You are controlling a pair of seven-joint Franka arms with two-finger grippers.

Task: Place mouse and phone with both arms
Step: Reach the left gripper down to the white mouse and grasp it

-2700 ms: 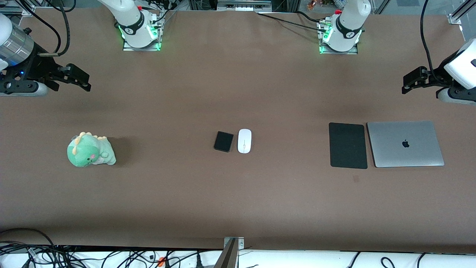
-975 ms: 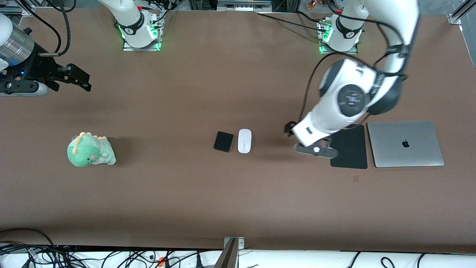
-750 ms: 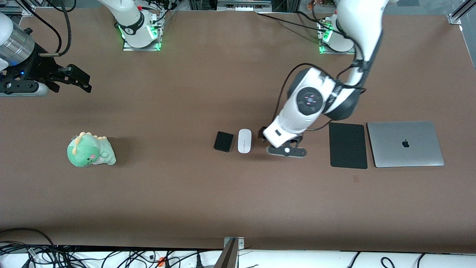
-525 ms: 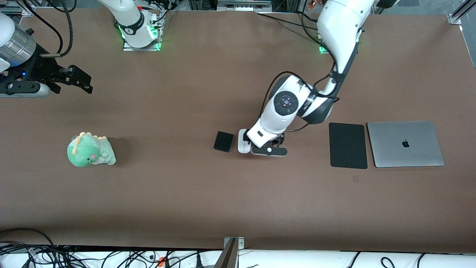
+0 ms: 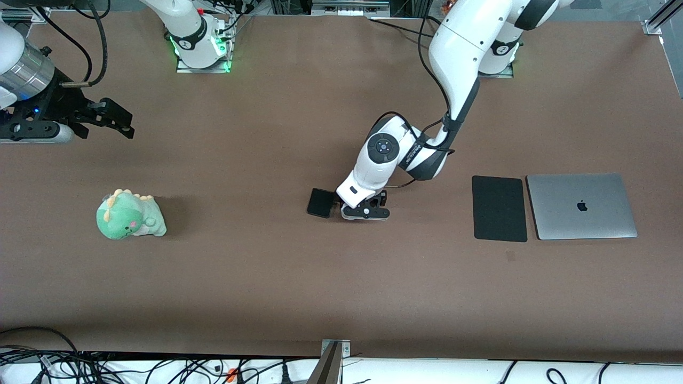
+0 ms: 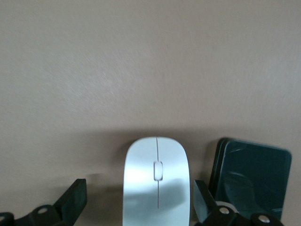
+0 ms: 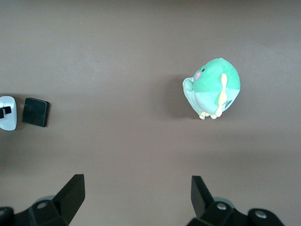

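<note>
In the front view the left tool (image 5: 356, 205) hangs low over the mouse, hiding it, with the phone (image 5: 320, 202) just beside on the table (image 5: 299, 277); the right tool (image 5: 114, 118) waits near its end, above a green plush toy (image 5: 130, 215). A mouse pad (image 5: 499, 208) and laptop (image 5: 581, 206) lie side by side. The left wrist view shows the mouse (image 6: 156, 181) between wide-open fingers (image 6: 75, 200), untouched, the phone (image 6: 249, 176) alongside. The right wrist view shows spread fingers (image 7: 73, 190) holding nothing.

Brown table (image 5: 267, 277), cables (image 5: 106, 368) along edge
</note>
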